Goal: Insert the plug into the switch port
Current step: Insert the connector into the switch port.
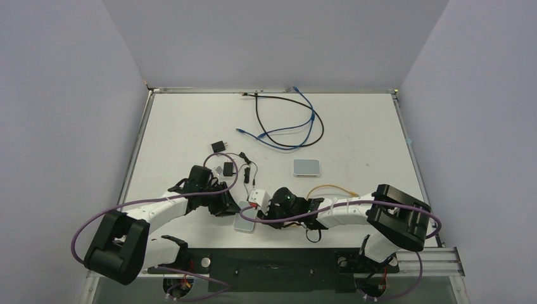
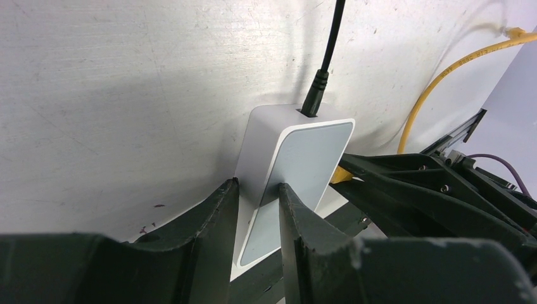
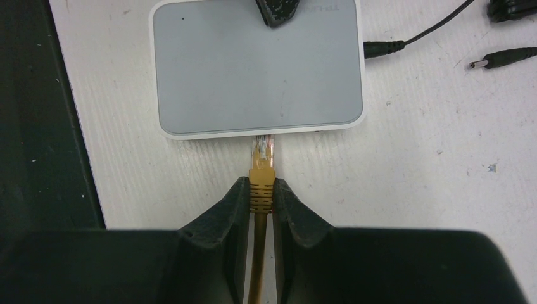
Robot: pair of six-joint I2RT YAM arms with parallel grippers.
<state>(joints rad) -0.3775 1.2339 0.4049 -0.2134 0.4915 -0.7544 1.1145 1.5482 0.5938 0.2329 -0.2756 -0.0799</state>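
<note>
Top external view: on a scuffed white table point(image 1: 367, 136) between grey walls point(image 1: 272, 38), the white box point(image 3: 256, 69) is clamped by the left gripper point(image 2: 256, 190) and the yellow plug point(image 3: 261, 166), pinched by the right gripper point(image 3: 261, 190), is held at its switch port point(image 3: 263, 135).

light: bright, even; shadows: soft, short; glare: mild on table point(image 1: 367, 126); focus: sharp
</note>
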